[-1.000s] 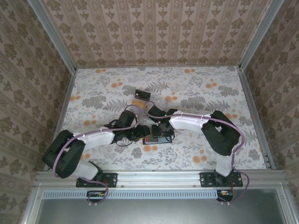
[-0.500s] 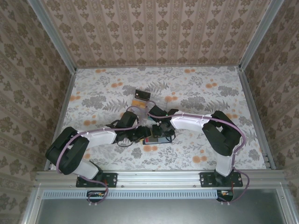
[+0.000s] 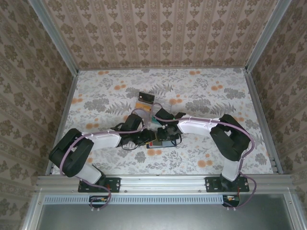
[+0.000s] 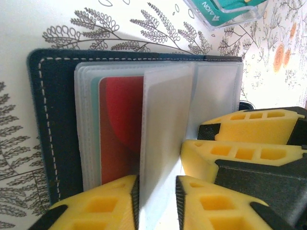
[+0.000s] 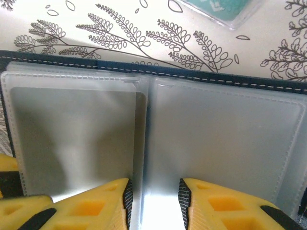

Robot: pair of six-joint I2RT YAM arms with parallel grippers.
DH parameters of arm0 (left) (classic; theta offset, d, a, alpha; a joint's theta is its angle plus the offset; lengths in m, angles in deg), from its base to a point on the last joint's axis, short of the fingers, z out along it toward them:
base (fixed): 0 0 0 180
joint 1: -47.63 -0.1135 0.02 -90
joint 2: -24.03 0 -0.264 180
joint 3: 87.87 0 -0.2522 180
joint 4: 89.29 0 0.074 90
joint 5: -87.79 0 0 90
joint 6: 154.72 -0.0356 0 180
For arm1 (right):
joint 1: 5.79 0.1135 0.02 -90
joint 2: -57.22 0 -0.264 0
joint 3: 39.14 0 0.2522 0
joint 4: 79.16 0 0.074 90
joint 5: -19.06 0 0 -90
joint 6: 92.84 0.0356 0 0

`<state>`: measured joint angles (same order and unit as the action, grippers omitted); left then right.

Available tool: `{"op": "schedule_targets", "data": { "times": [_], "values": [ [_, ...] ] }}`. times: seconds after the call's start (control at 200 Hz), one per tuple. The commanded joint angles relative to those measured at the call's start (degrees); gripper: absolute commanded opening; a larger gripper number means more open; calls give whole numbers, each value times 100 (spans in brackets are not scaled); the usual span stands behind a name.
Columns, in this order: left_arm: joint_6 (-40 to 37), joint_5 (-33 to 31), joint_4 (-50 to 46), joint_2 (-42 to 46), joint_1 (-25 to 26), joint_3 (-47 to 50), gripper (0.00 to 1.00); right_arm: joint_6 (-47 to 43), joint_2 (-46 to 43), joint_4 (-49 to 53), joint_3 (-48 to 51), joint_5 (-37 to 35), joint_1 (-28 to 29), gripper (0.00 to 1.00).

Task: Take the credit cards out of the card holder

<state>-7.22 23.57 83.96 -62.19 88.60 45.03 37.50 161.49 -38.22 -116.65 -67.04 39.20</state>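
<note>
The navy card holder (image 4: 53,120) lies open on the floral table, its clear sleeves fanned out. A red card (image 4: 122,134) sits inside one sleeve, with a teal edge beside it. My left gripper (image 4: 157,201) is open by a narrow gap, and one raised sleeve page (image 4: 165,120) stands in that gap. My right gripper (image 5: 155,201) is also narrowly open, low over the fold of the grey sleeves (image 5: 216,139). Its yellow fingers (image 4: 240,153) crowd in from the right. In the top view both grippers (image 3: 147,139) (image 3: 163,136) meet over the card holder (image 3: 158,143).
A teal card in a clear case (image 4: 225,12) (image 5: 220,7) lies just beyond the holder. A black and orange card (image 3: 145,99) lies farther back on the table. Patterned walls enclose the table on three sides.
The left arm has crept slightly inward over the card holder. The holder stays where it was.
</note>
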Motion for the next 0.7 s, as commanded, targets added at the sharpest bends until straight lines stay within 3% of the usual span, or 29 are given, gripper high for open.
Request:
{"op": "schedule_targets", "data": {
  "times": [0.0, 0.23, 0.49, 0.58, 0.695],
  "values": [
    [27, 57, 155, -22, 38, -102, 21, 64, -157, -234, 288, 49, -65, 38],
    [-256, -181, -284, 262, 29, -115, 9, 55, -1153, -1147, 633, 220, -165, 40],
    [-1046, -776, -2222, 1003, -25, -479, 7, 323, -2114, -1896, 1130, 211, -379, 54],
    [-1207, -738, -2392, 1165, -29, -594, 12, 350, -2248, -1916, 1239, 71, -440, 58],
    [-1030, -238, -1657, 1137, -28, -501, 28, 334, -2286, -1782, 1250, -10, -491, 60]
  ]
}}
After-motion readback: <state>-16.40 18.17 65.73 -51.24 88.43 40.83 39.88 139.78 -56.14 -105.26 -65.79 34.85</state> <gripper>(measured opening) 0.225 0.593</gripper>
